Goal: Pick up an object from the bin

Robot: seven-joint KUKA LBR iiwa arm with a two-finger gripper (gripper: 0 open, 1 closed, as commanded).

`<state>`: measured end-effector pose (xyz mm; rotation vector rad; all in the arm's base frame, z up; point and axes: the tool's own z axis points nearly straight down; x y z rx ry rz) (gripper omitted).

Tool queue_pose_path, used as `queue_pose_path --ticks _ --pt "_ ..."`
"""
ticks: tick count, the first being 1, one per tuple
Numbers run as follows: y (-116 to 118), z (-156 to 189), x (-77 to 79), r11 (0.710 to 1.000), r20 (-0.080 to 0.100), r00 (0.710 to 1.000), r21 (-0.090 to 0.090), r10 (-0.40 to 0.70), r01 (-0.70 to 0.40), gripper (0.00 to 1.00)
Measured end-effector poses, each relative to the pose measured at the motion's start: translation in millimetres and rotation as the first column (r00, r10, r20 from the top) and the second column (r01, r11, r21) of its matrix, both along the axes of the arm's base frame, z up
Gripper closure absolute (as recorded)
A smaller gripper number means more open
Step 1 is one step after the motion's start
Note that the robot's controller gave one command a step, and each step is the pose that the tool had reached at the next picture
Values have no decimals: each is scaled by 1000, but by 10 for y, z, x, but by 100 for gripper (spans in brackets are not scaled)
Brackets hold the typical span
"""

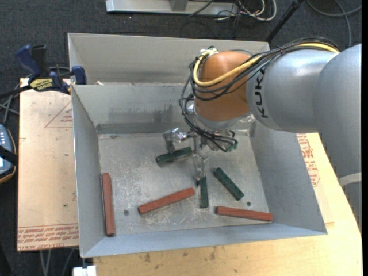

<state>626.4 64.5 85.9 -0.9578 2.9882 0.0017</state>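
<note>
Hand (pixel 200 172) hides one end of green bar (pixel 203 196).

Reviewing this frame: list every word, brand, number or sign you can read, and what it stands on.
"KUKA": black letters running sideways on the arm's grey link, beside the orange cover.
No other text is readable; the sticks in the bin show no markings.

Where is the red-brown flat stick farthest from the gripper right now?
In the camera view, the red-brown flat stick lies at the left of the grey metal bin, along its left wall, apart from another red-brown stick slanted to its right.
</note>
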Motion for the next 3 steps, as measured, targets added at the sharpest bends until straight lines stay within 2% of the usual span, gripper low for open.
queue_pose_path --ticks 1,2,3 --pt "361 -140 144 998 0 998 2 -56 56 100" --pt "356 -142 144 998 0 998 1 -57 57 100" --pt "236 312 97 998 -8 998 -1 -58 58 100"
